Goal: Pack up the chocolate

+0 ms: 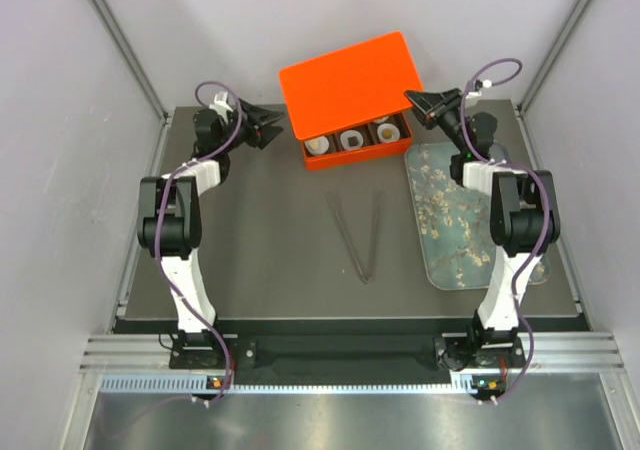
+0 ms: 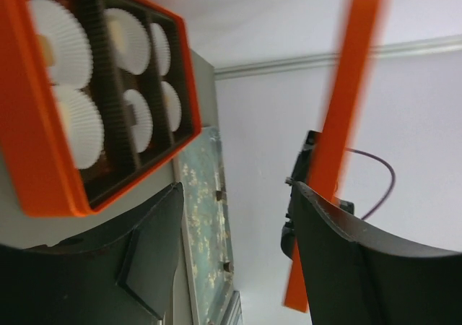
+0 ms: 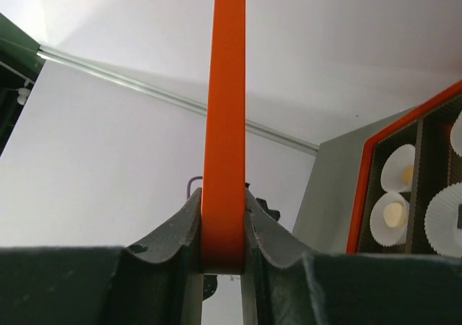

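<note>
R pincer [image 3: 224, 220] clamped narrow on edge of orange lid [image 3: 225, 87], which is lifted over the rear of the orange box [image 2: 43, 188]. L pincer [image 2: 234, 195] wide, empty, just beside box's left end. Chocolate [image 3: 395, 211] = tiny tan lumps in white fluted cups [image 3: 447, 224] inside box compartments. Prob. light, rigid, easily scuffed, so take by the sides w/ gentle squeeze, not via the flimsy cup.

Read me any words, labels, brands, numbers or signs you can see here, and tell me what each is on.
No readable text in any view.
Flat orange plastic lid: plain, no print.
Orange compartment box: no label visible.
Grey-blue tray: blossom pattern only, no lettering.
</note>
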`<state>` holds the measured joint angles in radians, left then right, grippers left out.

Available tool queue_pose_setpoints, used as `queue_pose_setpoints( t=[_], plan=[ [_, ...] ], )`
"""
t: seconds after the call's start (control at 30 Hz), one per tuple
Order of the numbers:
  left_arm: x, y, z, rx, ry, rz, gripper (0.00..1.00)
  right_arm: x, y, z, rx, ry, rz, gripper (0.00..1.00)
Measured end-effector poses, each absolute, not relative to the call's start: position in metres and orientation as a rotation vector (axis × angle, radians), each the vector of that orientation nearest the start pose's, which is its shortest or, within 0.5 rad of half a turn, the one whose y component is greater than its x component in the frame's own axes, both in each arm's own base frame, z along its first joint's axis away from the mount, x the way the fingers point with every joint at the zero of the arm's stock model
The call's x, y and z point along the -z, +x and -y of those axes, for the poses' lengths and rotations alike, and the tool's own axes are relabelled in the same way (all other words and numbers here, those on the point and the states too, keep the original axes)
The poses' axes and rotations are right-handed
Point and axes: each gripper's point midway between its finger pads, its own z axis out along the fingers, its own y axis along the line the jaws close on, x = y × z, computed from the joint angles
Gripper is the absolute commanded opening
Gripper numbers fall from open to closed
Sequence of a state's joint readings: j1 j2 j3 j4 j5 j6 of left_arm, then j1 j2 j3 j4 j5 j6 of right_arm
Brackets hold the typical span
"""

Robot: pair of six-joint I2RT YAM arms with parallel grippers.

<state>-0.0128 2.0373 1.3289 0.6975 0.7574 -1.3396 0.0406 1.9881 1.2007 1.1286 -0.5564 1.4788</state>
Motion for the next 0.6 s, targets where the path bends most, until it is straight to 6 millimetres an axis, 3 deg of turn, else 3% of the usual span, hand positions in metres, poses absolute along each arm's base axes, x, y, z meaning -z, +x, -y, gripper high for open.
queue_pose_setpoints(
  t=[0.13,0.27,0.6],
  plan=[
    [-0.194,0.54,0.149,1.473,-0.575,-1.875,0.63,-0.286,0.545,-0.152,-1.62,0.46,-1.393,0.0],
    [-0.177,0.542,0.144,1.368,-0.576,-1.946,0.6,-0.27,0.56,-0.154,-1.608,0.468,-1.429,0.0],
    [-0.173,0.548,0.138,1.288,-0.567,-1.964,0.58,-0.215,0.59,-0.157,-1.544,0.516,-1.549,0.0]
  ],
)
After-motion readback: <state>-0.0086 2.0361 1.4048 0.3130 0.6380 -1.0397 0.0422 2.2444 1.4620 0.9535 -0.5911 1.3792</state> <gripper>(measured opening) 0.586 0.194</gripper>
